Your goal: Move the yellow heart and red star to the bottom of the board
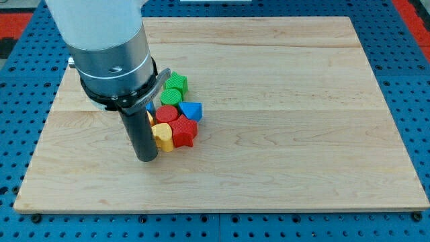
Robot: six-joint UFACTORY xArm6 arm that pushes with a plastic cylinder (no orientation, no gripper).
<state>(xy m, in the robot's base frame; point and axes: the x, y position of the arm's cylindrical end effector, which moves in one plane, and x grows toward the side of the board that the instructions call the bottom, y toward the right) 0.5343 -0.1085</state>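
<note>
The red star [184,132] lies in a tight cluster of blocks left of the board's middle. A yellow block [162,135], partly hidden by the rod, touches the star's left side; its heart shape can be made out. My tip [146,158] rests on the board just left of and below the yellow block, close against it. The arm's grey body covers the view's upper left and hides part of the cluster.
A red round block [167,113] sits above the star, a blue block [191,109] at its upper right. Two green blocks [177,83] [170,97] lie above those. A blue edge [150,106] shows behind the rod. The wooden board [302,134] lies on a blue pegboard.
</note>
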